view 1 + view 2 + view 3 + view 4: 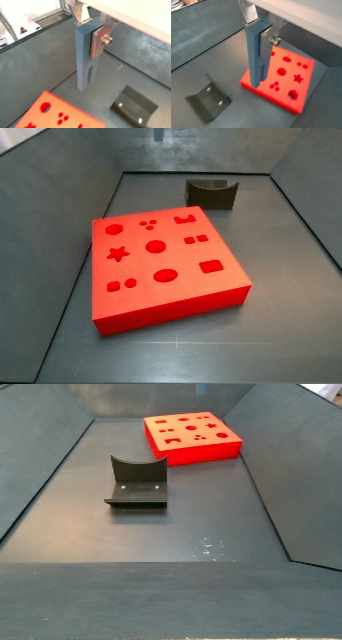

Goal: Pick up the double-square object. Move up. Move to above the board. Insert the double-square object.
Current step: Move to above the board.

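Two silver fingers [97, 41] of the gripper [265, 34] pinch the long pale grey-blue bar [85, 57], hanging upright. Below it sit the red board [286, 75] and probably the dark fixture [135, 106].

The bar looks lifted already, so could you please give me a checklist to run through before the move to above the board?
1. Grip: the gripper holds the bar near its upper end in both wrist views, jaws shut on it: ok.
2. Bar hangs upright, lower end free: ok.
3. Lift height: in both side views the gripper is out of view and no bar lies on the floor, so it is lifted; exact clearance: cannot tell.
4. Bar clear of the fixture: ok.
5. Board flat, holes unobstructed: ok.
6. Which hole fits the bar: cannot tell.
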Motion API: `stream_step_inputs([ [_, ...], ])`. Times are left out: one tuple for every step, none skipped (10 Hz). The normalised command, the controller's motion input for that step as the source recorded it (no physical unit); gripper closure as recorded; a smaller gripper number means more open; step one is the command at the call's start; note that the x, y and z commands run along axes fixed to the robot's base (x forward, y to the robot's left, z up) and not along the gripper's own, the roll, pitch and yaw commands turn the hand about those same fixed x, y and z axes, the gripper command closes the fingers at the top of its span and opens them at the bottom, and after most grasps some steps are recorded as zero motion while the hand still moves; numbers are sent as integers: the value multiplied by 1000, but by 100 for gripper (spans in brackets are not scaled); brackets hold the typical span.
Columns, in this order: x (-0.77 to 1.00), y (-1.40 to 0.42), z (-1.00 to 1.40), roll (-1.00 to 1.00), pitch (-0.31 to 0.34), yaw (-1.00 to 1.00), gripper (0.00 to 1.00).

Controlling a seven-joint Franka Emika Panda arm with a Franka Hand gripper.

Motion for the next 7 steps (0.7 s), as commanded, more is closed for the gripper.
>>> stream_step_inputs([
  [65, -1000, 81, 28, 92, -29, 100],
  [80, -1000, 83, 9, 106, -6, 100],
  [101, -1000, 87, -3, 127, 4, 100],
  [114, -1000, 93, 5, 135, 7, 100],
  [147, -1000, 100, 8, 139, 7, 100],
  [142, -834, 87, 7, 138, 11, 100],
  [109, -449, 53, 12, 129, 10, 100],
])
